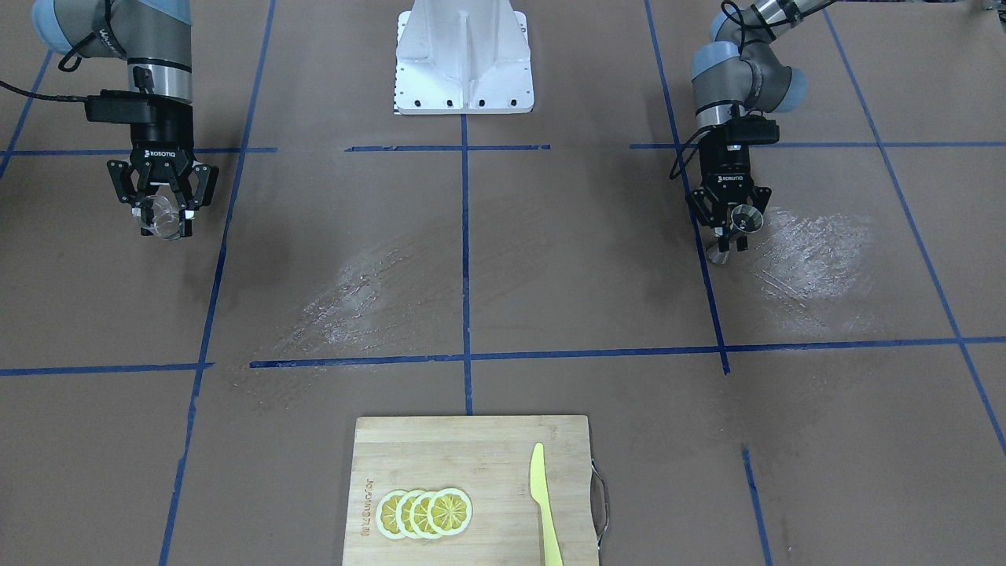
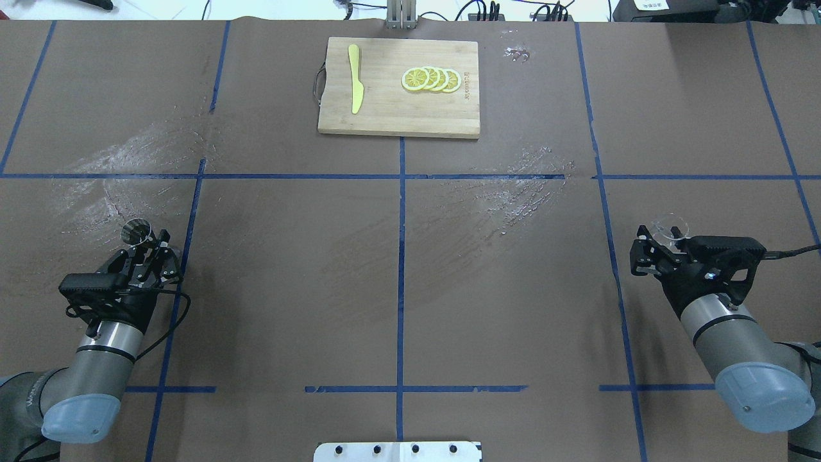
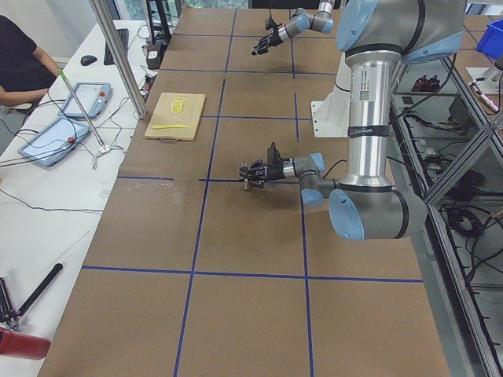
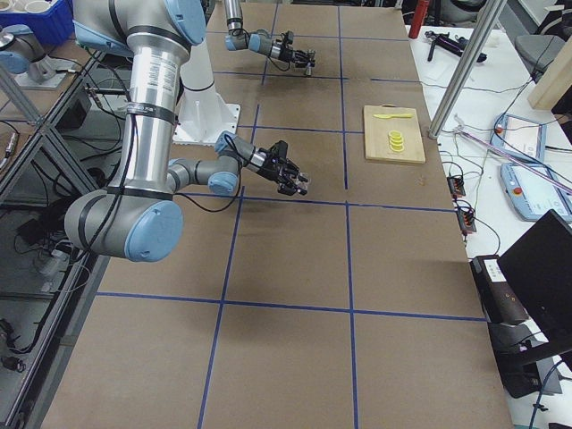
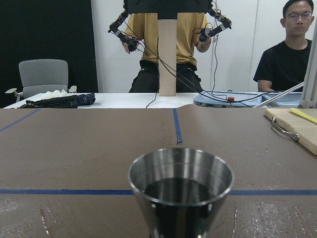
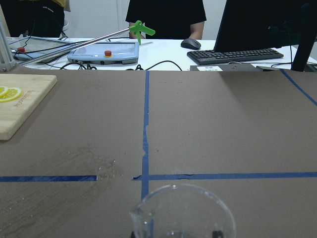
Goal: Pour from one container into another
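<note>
The grey steel jigger [image 2: 136, 231] stands upright on the table on the left side, with my left gripper [image 2: 152, 244] opening around its waist. It also shows in the front-facing view as the jigger [image 1: 743, 219] at the left gripper [image 1: 733, 233]. The left wrist view is filled low down by its open cone [image 5: 181, 191]. On the right side, the clear glass cup [image 2: 671, 231] sits upright with my right gripper [image 2: 664, 242] shut on it. The same cup [image 1: 163, 217] and right gripper [image 1: 163, 222] show across the table, and its rim and pouring lip [image 6: 181, 213] appear in the right wrist view.
A wooden cutting board [image 2: 397, 122] with lemon slices [image 2: 431, 79] and a yellow knife [image 2: 355, 86] lies at the far centre. White smears [image 2: 128, 154] mark the brown paper. The robot's white base [image 1: 464, 59] stands at the near centre. People sit beyond the far edge.
</note>
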`<state>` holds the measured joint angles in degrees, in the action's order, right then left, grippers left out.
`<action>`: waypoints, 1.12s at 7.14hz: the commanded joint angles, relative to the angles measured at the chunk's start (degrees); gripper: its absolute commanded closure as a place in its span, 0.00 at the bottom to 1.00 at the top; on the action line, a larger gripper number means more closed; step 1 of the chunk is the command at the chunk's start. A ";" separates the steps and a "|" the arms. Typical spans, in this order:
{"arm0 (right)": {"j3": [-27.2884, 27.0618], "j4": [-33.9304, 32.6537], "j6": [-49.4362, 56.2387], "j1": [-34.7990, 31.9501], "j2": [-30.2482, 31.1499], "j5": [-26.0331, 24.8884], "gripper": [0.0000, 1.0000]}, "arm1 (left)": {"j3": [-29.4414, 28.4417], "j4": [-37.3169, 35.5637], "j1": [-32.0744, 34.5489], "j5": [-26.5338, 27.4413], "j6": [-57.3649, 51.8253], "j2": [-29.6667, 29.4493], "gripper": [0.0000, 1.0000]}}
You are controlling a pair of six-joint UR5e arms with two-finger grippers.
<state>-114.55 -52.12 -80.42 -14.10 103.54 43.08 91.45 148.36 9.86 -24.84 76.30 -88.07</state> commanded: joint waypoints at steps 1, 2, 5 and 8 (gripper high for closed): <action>0.03 0.00 0.00 0.13 0.00 -0.01 1.00 | 0.04 0.00 -0.11 -0.47 -0.10 0.00 0.59; 0.03 0.09 0.00 0.13 0.00 -0.01 1.00 | 0.04 0.00 -0.11 -0.56 -0.10 0.00 0.46; 0.03 0.09 0.00 0.48 0.00 -0.01 1.00 | 0.13 0.09 -0.02 -1.51 -0.45 0.09 0.00; 0.56 0.00 -0.09 1.44 0.00 -1.41 1.00 | 5.38 0.44 0.15 -11.51 -2.99 3.93 0.00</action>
<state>-114.36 -52.11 -80.49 -13.11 103.53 42.27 94.09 148.73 9.97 -32.37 74.38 -86.29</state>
